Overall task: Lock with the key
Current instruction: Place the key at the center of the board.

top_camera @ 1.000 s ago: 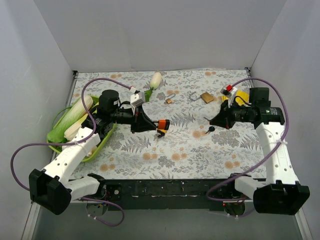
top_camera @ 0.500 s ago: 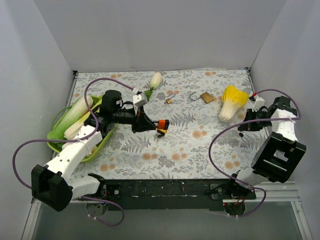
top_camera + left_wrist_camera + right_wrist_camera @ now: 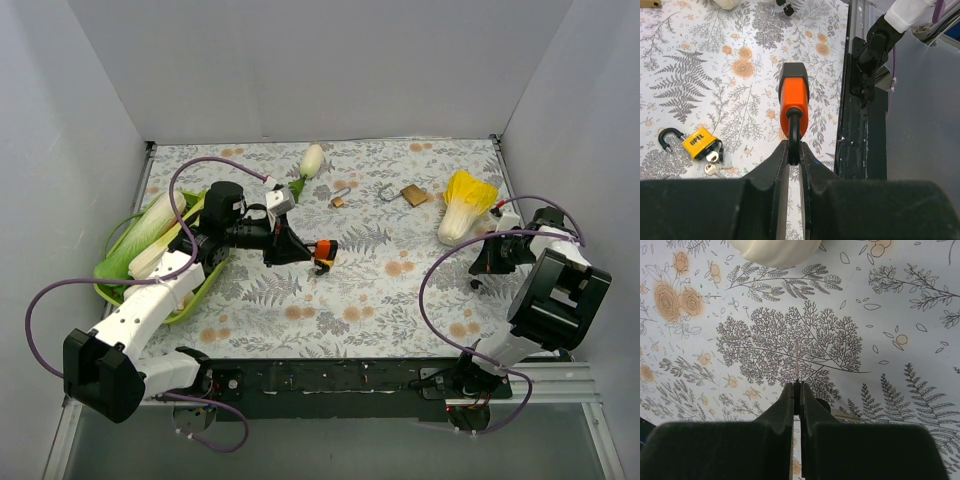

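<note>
An orange padlock [image 3: 326,249] [image 3: 793,94] hangs well above the flowered table, its black shackle [image 3: 794,136] pinched in my left gripper [image 3: 312,251] [image 3: 794,151], which is shut on it. Its body points away from the fingers. Near the table's right edge my right gripper [image 3: 480,267] [image 3: 797,387] is shut on the key. The thin blade of the key [image 3: 797,357] sticks out ahead of the jaws, edge-on, low over the table. The two grippers are far apart.
A yellow padlock [image 3: 699,143] with keys lies under the left gripper. At the back are a brass padlock [image 3: 413,195], a small padlock [image 3: 340,201] and a white radish [image 3: 312,159]. A yellow cabbage [image 3: 463,204] sits beside the right gripper. A green basket [image 3: 116,272] stands left.
The right arm swung from mid-table out to the right edge. The black key is still in the right gripper. The left arm barely moved.
</note>
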